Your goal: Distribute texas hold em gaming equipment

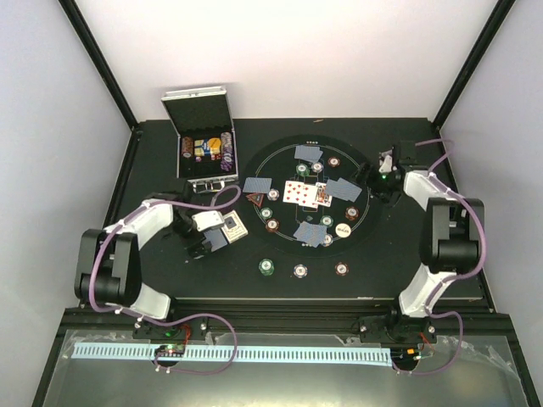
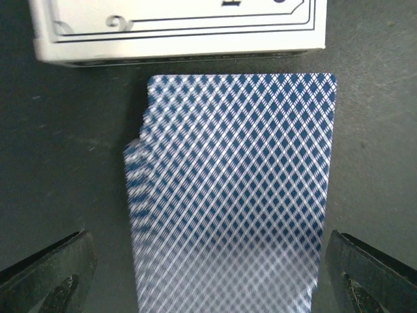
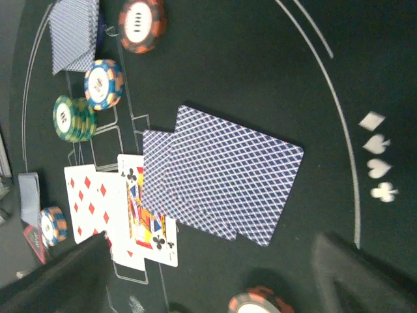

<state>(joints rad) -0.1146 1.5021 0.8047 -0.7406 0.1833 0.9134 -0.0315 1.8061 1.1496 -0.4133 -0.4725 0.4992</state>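
case [image 1: 199, 110] 1 | mat [image 1: 276, 165] 1 | face-down card pairs [image 1: 310, 153] 4 | deck [image 2: 228, 195] 1

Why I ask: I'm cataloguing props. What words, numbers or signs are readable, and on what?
No words are legible.
Suit signs, diamond, spade, heart, club: white on the mat.
Club sign: corners of the picture card.
Red diamond pips: the number card beside it; its number is blurred.
Chip, white box and case print: too blurred or small.
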